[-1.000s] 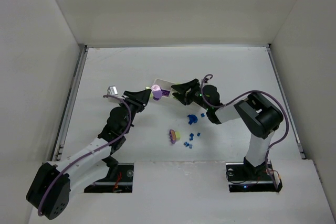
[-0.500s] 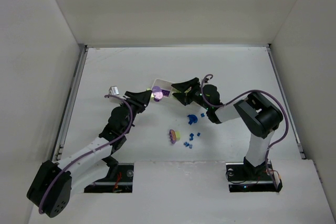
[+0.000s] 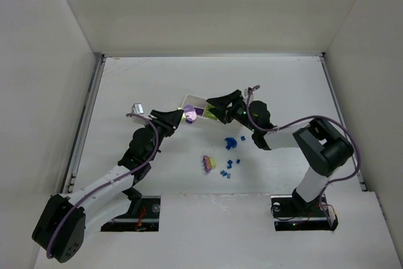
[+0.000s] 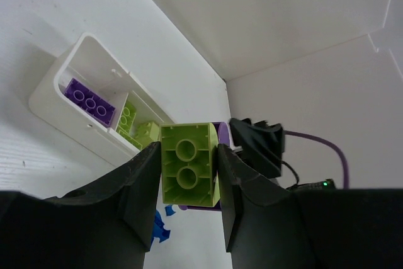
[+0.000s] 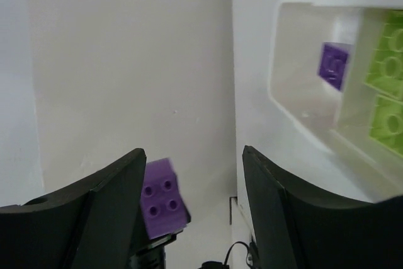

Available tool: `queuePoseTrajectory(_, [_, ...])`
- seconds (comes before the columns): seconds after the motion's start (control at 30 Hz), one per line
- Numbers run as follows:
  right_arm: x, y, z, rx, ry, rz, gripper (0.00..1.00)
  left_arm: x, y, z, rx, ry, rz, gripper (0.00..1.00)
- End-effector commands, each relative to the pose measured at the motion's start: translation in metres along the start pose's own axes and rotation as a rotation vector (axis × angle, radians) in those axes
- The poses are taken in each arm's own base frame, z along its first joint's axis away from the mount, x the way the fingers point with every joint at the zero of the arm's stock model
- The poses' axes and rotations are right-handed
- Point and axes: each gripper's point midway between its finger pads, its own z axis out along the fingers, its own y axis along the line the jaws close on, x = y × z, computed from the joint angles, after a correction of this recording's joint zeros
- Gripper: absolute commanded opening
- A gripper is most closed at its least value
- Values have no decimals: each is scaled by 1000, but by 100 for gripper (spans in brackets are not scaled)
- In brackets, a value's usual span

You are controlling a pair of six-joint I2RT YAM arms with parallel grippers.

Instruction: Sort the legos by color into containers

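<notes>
We clamp a yellow-green brick (image 4: 189, 171) in our left hand (image 4: 187, 155), the tray (image 4: 47, 96) just ahead toward the surface's far edge, its green compartment (image 4: 129, 119) second along, while our right hand (image 5: 192, 181) hangs open and empty beside it.

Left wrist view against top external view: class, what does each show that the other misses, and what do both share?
Only the left wrist view shows the hollow underside of the yellow-green brick clamped in the left claw. Only the top external view shows the loose purple and yellow bricks lying apart from the tray. Both show the tray and the blue pieces.
</notes>
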Motion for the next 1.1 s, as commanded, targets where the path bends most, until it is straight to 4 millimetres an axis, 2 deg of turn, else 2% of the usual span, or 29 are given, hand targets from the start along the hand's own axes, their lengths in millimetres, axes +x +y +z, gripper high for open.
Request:
queuePoseTrajectory(0.0, [24, 51, -16, -172, 65, -240, 72, -4, -25, -3, 82, 35, -65, 14])
queuePoseTrajectory(0.07, [38, 57, -21, -204, 97, -332, 80, 0, -26, -4, 84, 73, -100, 14])
queuePoseTrajectory(0.2, [59, 59, -24, -234, 145, -394, 91, 6, -30, -8, 96, 124, -158, 14])
queuePoseTrajectory(0.4, [86, 62, -23, -276, 228, -402, 93, 8, -34, -13, 111, 137, -183, 14])
queuePoseTrajectory(0.5, [90, 64, -24, -292, 232, -400, 87, 8, -37, -13, 119, 140, -192, 14])
queuePoseTrajectory(0.6, [90, 70, -25, -313, 227, -391, 73, 10, -40, -14, 124, 148, -193, 14])
queuePoseTrajectory(0.73, [90, 72, -23, -326, 228, -360, 61, 16, -42, -15, 127, 167, -192, 14])
queuePoseTrajectory(0.9, [86, 72, -22, -328, 214, -322, 36, 18, -39, -18, 126, 172, -187, 13])
queuePoseTrajectory(1.07, [68, 78, -30, -330, 167, -329, 30, 10, -32, -18, 114, 152, -178, 12])
